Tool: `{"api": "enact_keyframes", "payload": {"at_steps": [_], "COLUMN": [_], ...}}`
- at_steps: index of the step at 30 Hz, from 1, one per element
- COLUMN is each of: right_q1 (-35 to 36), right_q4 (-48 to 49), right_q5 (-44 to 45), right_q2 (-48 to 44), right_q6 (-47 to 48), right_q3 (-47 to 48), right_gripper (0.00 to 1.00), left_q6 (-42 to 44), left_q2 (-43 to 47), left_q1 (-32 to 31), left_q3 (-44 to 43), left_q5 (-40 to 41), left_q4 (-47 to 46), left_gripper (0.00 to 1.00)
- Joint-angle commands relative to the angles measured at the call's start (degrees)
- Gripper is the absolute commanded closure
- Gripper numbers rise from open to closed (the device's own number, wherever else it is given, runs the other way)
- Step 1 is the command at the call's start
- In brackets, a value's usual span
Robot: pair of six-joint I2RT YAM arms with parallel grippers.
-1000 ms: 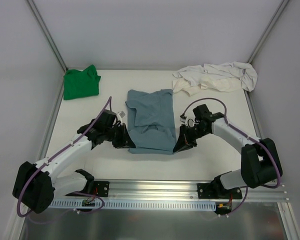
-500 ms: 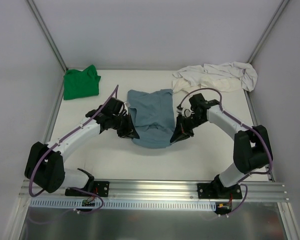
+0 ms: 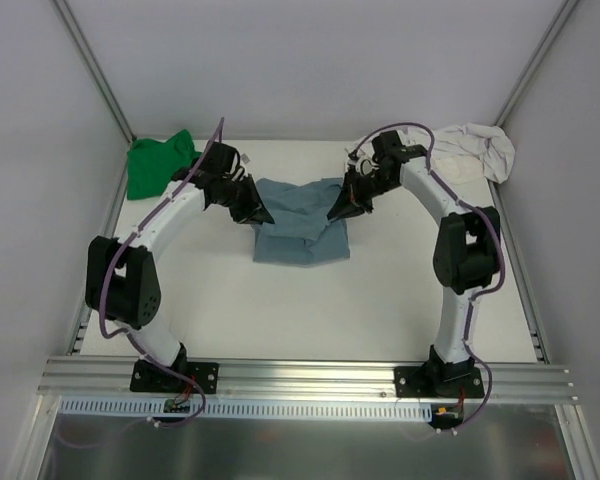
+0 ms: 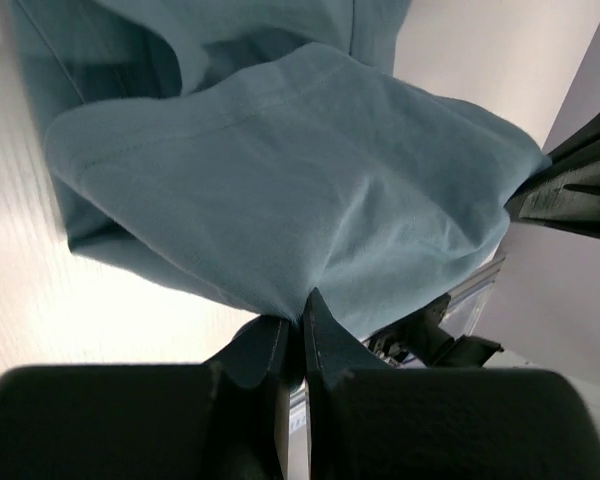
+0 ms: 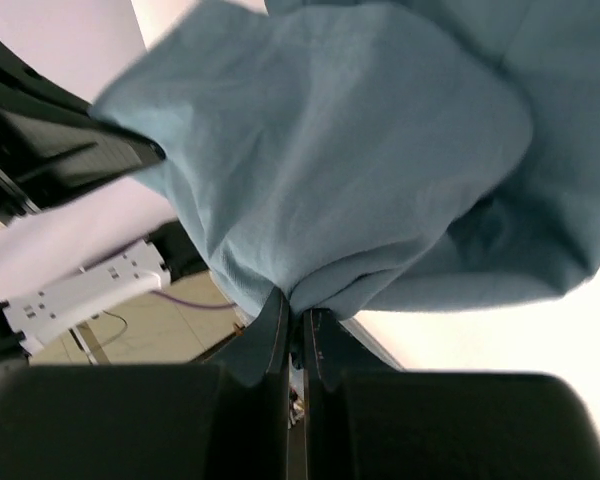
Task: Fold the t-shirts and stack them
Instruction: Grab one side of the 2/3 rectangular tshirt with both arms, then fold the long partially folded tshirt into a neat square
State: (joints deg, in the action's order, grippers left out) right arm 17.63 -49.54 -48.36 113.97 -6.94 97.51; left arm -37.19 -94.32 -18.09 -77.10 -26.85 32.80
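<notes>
While both arms stretched across the white surface point(image 3: 310, 310) to its far half, the holdings stood as follows.

1. Slate-blue t-shirt point(image 3: 302, 238): sat near the middle of the surface's far half, between the two arms. Its lower layer rested flat on the surface. An upper layer was doubled over it and raised at the left and right sides, where the cloth drew up into two points. Wrinkled, and the fold was uneven.

2. Left fingers point(image 4: 267, 352): pressed together with no gap visible, pinching a bunch of the slate-blue t-shirt at its left side. The cloth fanned out from the pinch in the wrist view.

3. Right fingers point(image 5: 270, 335): likewise pressed together, clamping a gathered fold of the same shirt at its right side, level with the left fingers across the garment.

4. Green t-shirt point(image 3: 158, 168): a compact bundle in the far left corner by the wall, just beside the left arm point(image 3: 165, 225) and apart from the blue shirt.

5. Cream t-shirt point(image 3: 472, 148): crumpled and loose in the far right corner, partly hidden behind the right arm point(image 3: 450, 215).

6. Aluminium rail point(image 3: 300, 372): ran along the near edge and carried both arm bases.
</notes>
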Motion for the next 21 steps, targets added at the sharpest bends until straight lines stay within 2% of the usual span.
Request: {"api": "enact_keyframes", "payload": {"at_steps": [1, 6, 12, 13, 14, 15, 16, 17, 18, 21], "right_q1": [-1.3, -2.9, -5.1, -5.3, -5.9, -6.2, -6.5, -6.6, -6.6, -7.0], "right_q4": [-0.1, 0.7, 4.2, 5.1, 9.1, 12.3, 16.1, 20.3, 27.3, 29.7], "right_q5": [-1.7, -1.9, -2.2, -2.3, -2.6, -3.0, -3.1, -2.4, -1.7, -1.9], "right_q2": [6.3, 16.3, 20.6, 21.3, 21.6, 21.6, 20.5, 19.5, 18.3, 17.2], "right_q6": [-4.6, -8.6, -11.7, -12.8, -13.7, -14.9, -17.4, -18.2, -18.9, -18.9], "right_q3": [8.6, 21.5, 25.4, 25.7, 25.5, 25.0, 24.1, 21.2, 19.7, 21.1], "right_gripper": [1.0, 1.0, 1.0, 1.0, 0.95, 0.71, 0.18, 0.01, 0.0, 0.01], "left_q6": [1.1, 1.5, -0.2, -0.3, -1.0, -1.5, -3.0, -3.4, -3.7, -4.8], "left_q2": [-5.2, -16.7, -24.0, -24.8, -26.1, -26.3, -26.5, -25.1, -23.6, -13.8], "left_q1": [1.6, 2.7, 5.0, 5.5, 6.2, 6.8, 8.1, 8.8, 9.4, 10.8], "left_q3": [-5.9, -15.7, -22.6, -23.4, -24.6, -24.8, -24.9, -23.8, -22.5, -13.1], "left_q5": [-3.7, -7.4, -10.1, -11.3, -12.0, -12.3, -11.4, -10.5, -9.2, -1.8], "left_q4": [2.8, 5.4, 4.7, 4.6, 3.5, 2.7, 1.8, 0.3, -4.4, -14.8], "left_gripper": [1.0, 1.0, 1.0, 0.95, 0.67, 0.42, 0.04, 0.01, 0.01, 0.01]}}
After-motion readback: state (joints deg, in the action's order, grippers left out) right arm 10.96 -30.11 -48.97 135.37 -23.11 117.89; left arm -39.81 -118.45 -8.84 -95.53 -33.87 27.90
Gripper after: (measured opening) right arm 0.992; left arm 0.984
